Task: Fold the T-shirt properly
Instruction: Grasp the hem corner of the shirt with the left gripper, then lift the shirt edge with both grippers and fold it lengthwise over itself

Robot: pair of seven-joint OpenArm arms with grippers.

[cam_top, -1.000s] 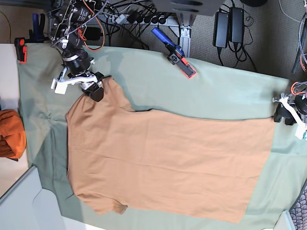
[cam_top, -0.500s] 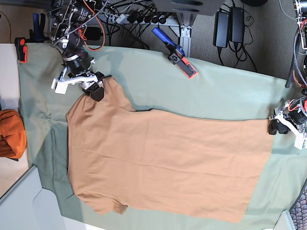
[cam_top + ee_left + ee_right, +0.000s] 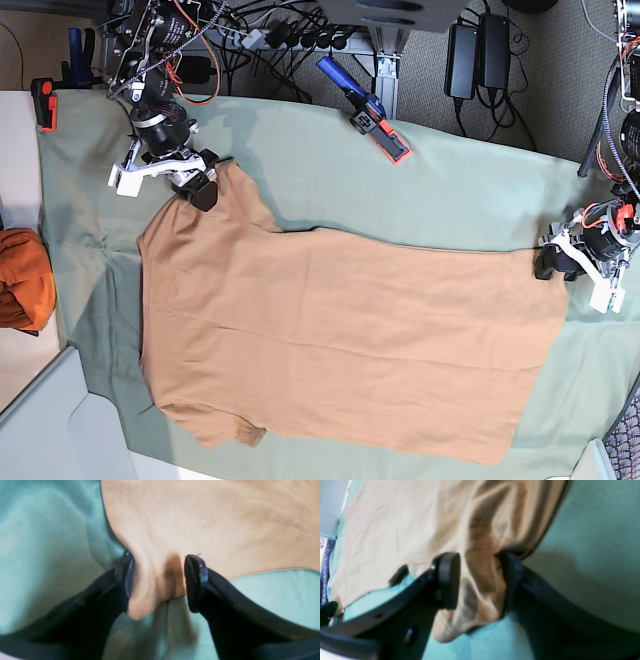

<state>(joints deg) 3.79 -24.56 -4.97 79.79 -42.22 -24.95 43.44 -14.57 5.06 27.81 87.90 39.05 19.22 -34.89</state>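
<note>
A: Where is the T-shirt [image 3: 340, 340] lying right now?

B: It is lying flat on the green sheet [image 3: 440, 190], collar end towards the base view's left, hem towards its right. One sleeve is sticking out at the top left, the other at the bottom left.

A: And what are the arms doing with it?

B: The right gripper [image 3: 480, 580] is straddling the tip of the upper sleeve; cloth is bunching between its jaws, but a gap is showing beside one pad, so I cannot tell whether it is pinching yet. The left gripper [image 3: 157, 580] is straddling the upper hem corner, with a fold of tan cloth rising between jaws that are standing apart, so it is not gripping yet.

A: So what is the step in hand, would you say?

B: I am judging it to be taking hold of the far long edge at both ends, ready to carry it over. Doing it well means both pincers are clamping only shirt, not the sheet beneath, which is puckering under the left one. Both ends should be lifting together, keeping the edge taut.

A: Any containers worth noting?

B: A pale bin [image 3: 40, 420] is showing at the bottom left corner; what it holds I cannot see. An orange cloth bundle [image 3: 22, 280] is sitting just beside the sheet, apart from the shirt.
</note>
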